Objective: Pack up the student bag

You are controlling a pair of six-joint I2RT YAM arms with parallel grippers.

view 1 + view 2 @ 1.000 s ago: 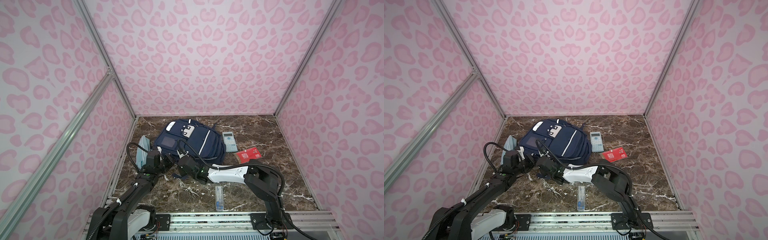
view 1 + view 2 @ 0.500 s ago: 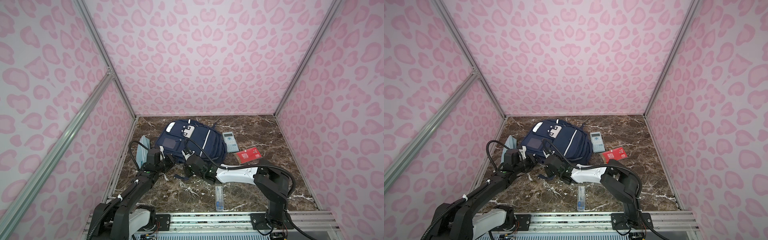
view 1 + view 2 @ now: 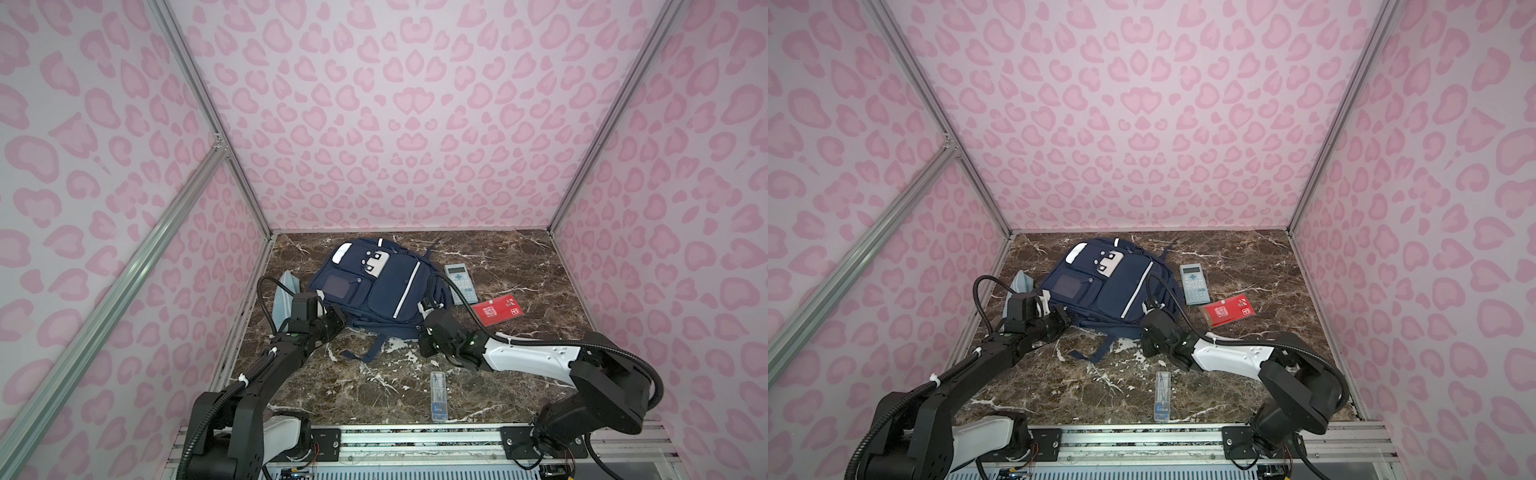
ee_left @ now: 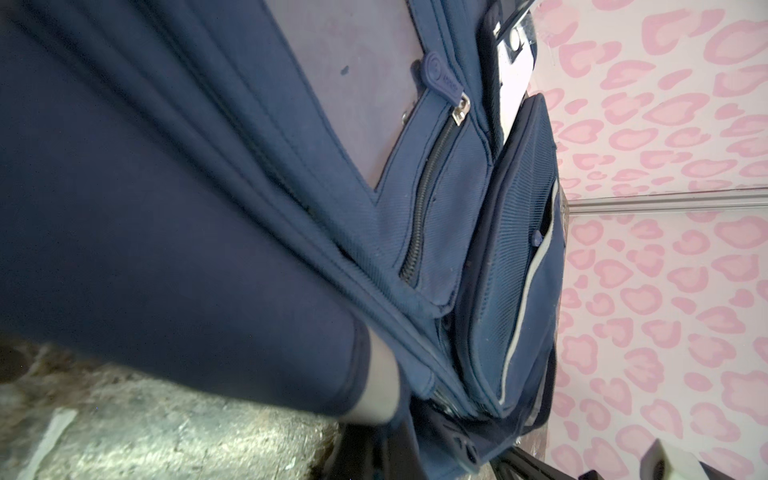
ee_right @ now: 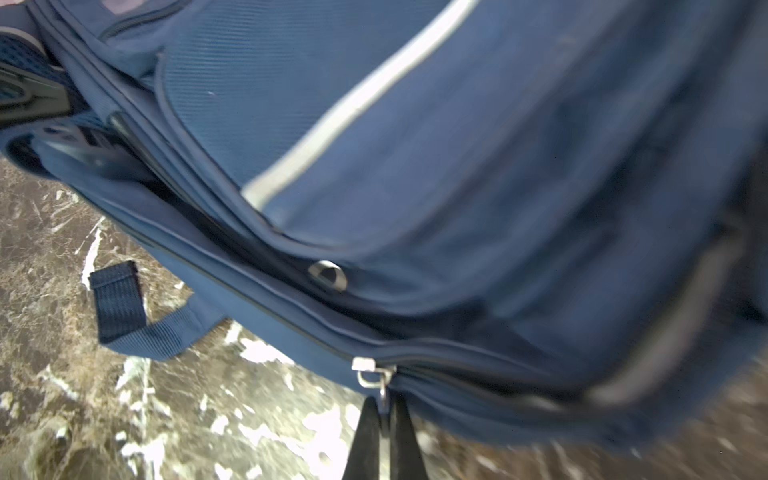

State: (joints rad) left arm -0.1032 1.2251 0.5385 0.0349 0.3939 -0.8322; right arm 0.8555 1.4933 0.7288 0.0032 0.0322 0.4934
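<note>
The student bag [image 3: 374,286] [image 3: 1104,286] lies flat on the marble table, navy with white stripes and a white patch. My left gripper [image 3: 338,322] [image 4: 374,449] is at the bag's near left corner, shut on its fabric edge. The bag fills the left wrist view. My right gripper [image 3: 422,330] [image 5: 384,409] is at the bag's near right edge. Its black fingers [image 5: 368,432] are shut on the metal zipper pull [image 5: 374,376] of the long zip. A loose strap end [image 5: 118,299] lies on the table in front of the bag.
A grey calculator [image 3: 460,284] and a red card [image 3: 498,311] lie to the right of the bag. A clear pen case [image 3: 437,395] lies near the front rail. A light-blue pouch [image 3: 286,291] leans against the left wall. Pink patterned walls enclose three sides.
My right gripper has moved to the right along the bag's near edge, from left of the middle to the right corner. The left gripper has stayed at the left corner.
</note>
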